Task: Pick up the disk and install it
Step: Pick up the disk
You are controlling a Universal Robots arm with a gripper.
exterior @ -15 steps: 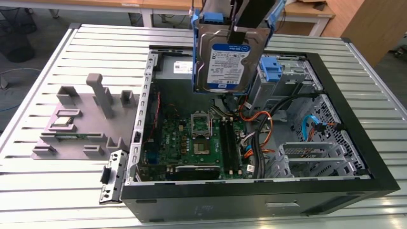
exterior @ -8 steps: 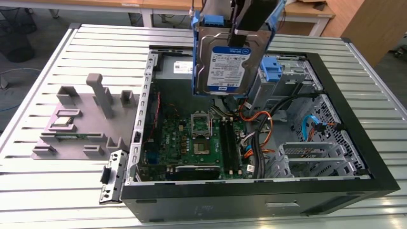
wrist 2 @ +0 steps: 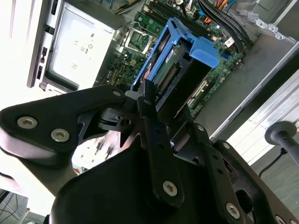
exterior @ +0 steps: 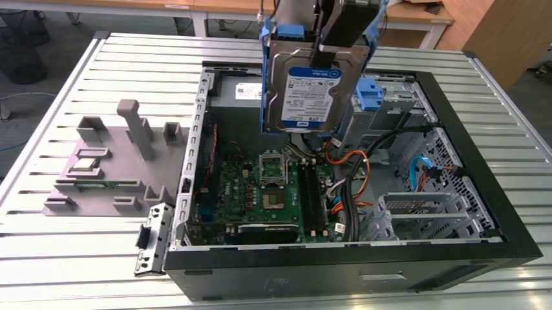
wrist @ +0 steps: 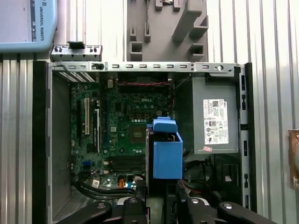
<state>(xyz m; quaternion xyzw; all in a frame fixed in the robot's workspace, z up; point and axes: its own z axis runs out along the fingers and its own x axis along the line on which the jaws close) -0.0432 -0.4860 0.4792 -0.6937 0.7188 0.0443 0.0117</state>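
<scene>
The disk is a silver hard drive with a blue-and-white label and blue side rails. It hangs upright in the air above the open computer case, over its far middle part. My gripper is shut on the disk's upper end, with a black finger on either side. In the second wrist view the disk sticks out past the black fingers over the motherboard. In the first wrist view the disk is seen end-on, its blue rail facing the camera, above the gap between the motherboard and the power-supply box.
Inside the case lie the green motherboard, a grey power-supply box, orange and blue cables and a drive bay with a blue bracket. A grey parts fixture stands on the slatted table at the exterior view's left.
</scene>
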